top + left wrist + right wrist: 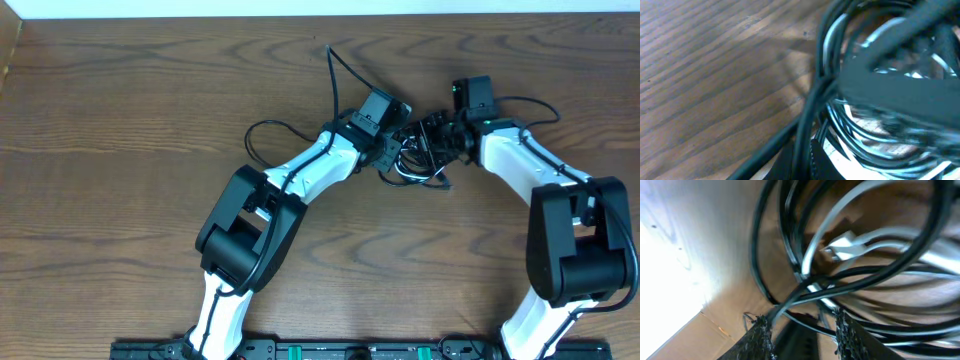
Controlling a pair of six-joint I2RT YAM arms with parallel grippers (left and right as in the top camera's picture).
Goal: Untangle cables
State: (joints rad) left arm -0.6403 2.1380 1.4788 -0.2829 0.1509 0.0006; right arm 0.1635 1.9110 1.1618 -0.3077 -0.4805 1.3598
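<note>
The cables (418, 166) lie as a tangled bundle of black loops with a white one, at mid-table between my two wrists. My left gripper (397, 143) is at the bundle's left side. In the left wrist view the left gripper (807, 147) is shut on a black cable (805, 120), with blurred coils (875, 145) just beyond. My right gripper (443, 137) is at the bundle's right side. In the right wrist view the right gripper (802, 327) is open, with black strands (790, 235) crossing between its fingers. The white cable's plug (842, 246) hangs among the loops.
A thin black cord (334, 68) trails from the left wrist toward the table's far edge (300, 16). Another black loop (258, 132) lies left of the left arm. The arm bases stand at the front edge.
</note>
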